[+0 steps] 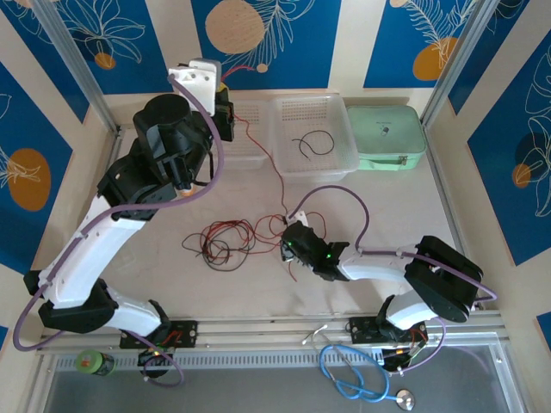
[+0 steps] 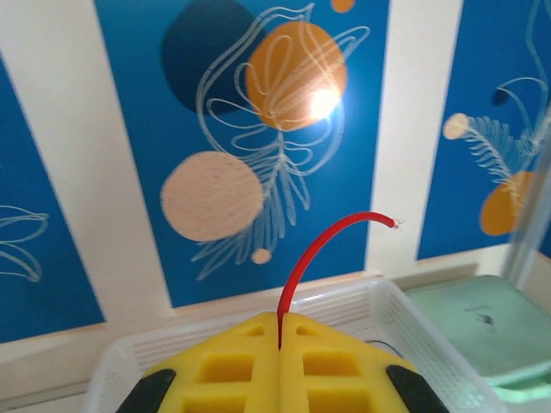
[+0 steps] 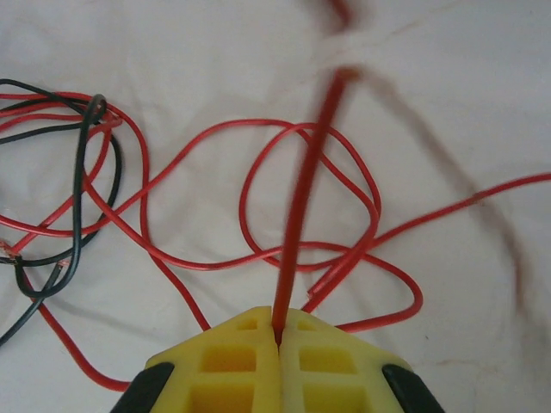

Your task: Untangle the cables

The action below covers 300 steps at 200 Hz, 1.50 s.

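The jaws of both grippers are pressed shut, each on a red cable. At the left gripper (image 2: 280, 331), the red cable (image 2: 320, 245) is pinched between the yellow pads, and its short free end is seen arching up to the right. At the right gripper (image 3: 277, 334), a red strand is clamped and rises blurred from the pads. From above, this red cable (image 1: 263, 153) is seen strung from the raised left gripper (image 1: 225, 110) at the back down to the right gripper (image 1: 288, 247), set low at mid-table. Just left of the right gripper, a tangle of red and black cables (image 1: 225, 241) is spread on the white cloth (image 1: 250, 288). 1 black cable (image 1: 312, 142) is laid apart in a clear perforated tray (image 1: 337, 112). A mint-green case (image 1: 387, 138) is placed beside that tray.
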### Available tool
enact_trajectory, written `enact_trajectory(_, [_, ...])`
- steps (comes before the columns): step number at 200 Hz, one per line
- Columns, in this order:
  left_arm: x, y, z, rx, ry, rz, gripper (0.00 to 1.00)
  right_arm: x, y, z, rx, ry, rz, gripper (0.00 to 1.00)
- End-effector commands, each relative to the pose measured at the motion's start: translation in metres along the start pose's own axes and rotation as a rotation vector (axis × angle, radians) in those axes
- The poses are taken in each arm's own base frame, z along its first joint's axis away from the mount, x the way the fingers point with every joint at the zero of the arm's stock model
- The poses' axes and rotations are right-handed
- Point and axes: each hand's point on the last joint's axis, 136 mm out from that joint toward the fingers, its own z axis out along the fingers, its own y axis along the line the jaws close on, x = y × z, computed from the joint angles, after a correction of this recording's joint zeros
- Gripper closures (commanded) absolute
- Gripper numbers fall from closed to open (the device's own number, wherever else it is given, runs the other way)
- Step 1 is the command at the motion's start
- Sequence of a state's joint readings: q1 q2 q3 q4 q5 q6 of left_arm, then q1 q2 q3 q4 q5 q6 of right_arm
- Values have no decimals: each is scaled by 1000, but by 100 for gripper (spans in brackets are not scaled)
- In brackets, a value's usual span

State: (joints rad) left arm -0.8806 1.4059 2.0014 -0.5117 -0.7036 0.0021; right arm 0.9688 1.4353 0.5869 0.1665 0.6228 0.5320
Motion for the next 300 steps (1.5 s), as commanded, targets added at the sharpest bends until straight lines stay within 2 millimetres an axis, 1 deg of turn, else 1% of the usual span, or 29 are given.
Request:
enact_trajectory(1, [-16,22,2,-114,-47,36,100,3,-6,-5,30,10,53,100])
enact_trajectory(26, [-23,31,5,-162,-70,63,100,12,-11,-4,54,46,76,100])
enact_trajectory(45, [-30,37,10,-188,-100,79,100,23,-17,-4,81,85,98,100])
enact_trajectory(66, [-36,42,22,-223,-130,100,100,34,-23,-8,106,116,120,100])
enact_trajectory(92, [-49,58,35,-283,-170,109,100,45,-30,-14,130,138,140,100])
enact_trajectory(105, [-55,63,42,-288,-187,101,100,50,-33,-17,142,149,150,100])
enact_trajectory(126, [-64,64,51,-278,-227,101,100,56,-39,-20,162,158,161,100])
enact_trajectory(150, [-64,58,69,-257,-265,126,100,57,-40,-23,170,156,166,100])
enact_trajectory(172, [-57,62,91,-268,-294,128,100,55,-39,-24,169,152,166,100])
enact_trajectory(196, [-42,79,123,-294,-308,92,100,54,-36,-25,167,151,162,100])
enact_trajectory(219, [-18,95,161,-309,-296,63,100,56,-33,-27,167,151,160,100])
enact_trajectory(236, [9,104,194,-304,-259,47,100,58,-31,-28,165,154,158,100])
enact_trajectory(258, [48,117,233,-305,-209,8,100,62,-30,-30,174,165,152,100])
enact_trajectory(283, [88,130,264,-289,-163,-53,100,67,-31,-32,193,183,147,100])
enact_trajectory(300, [118,132,282,-278,-122,-76,100,69,-32,-32,204,195,143,100])
